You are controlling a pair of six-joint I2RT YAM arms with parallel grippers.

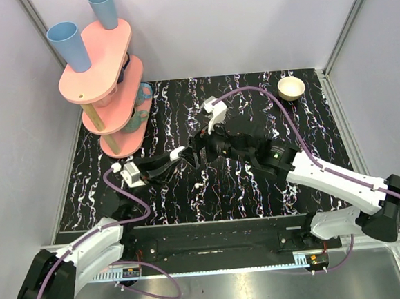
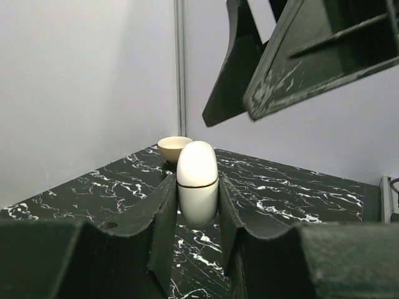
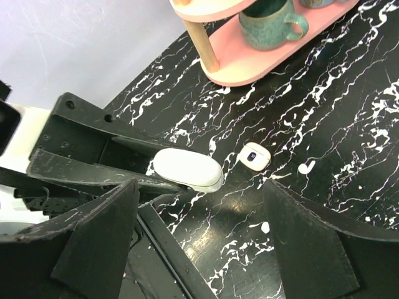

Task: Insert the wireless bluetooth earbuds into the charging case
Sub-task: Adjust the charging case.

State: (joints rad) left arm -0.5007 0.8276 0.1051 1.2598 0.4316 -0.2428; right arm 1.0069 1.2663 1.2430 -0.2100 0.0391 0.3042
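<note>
The left gripper point(image 2: 197, 190) pinches the closed charging case point(image 2: 197, 165); the right gripper point(image 3: 199, 199) hangs above it, jaws spread wide, one earbud point(image 3: 306, 167) loose on the table point(image 3: 349, 93) nearby, nearer the right arm

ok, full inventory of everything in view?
charging case: 1, white, closed, in left gripper
earbuds: apparently 2, tiny white, loose on table
square piece: 1, white with dark centre, beside case
unidentified bit: 1, white, table, nearer arm bases
bowl: 1, cream, far right
tiered shelf: 1, pink, far left
cups: 2, blue, shelf top
mugs: 2, one teal, one blue, bottom tier
left gripper: black, shut on case
right gripper: black, open, over case
</note>
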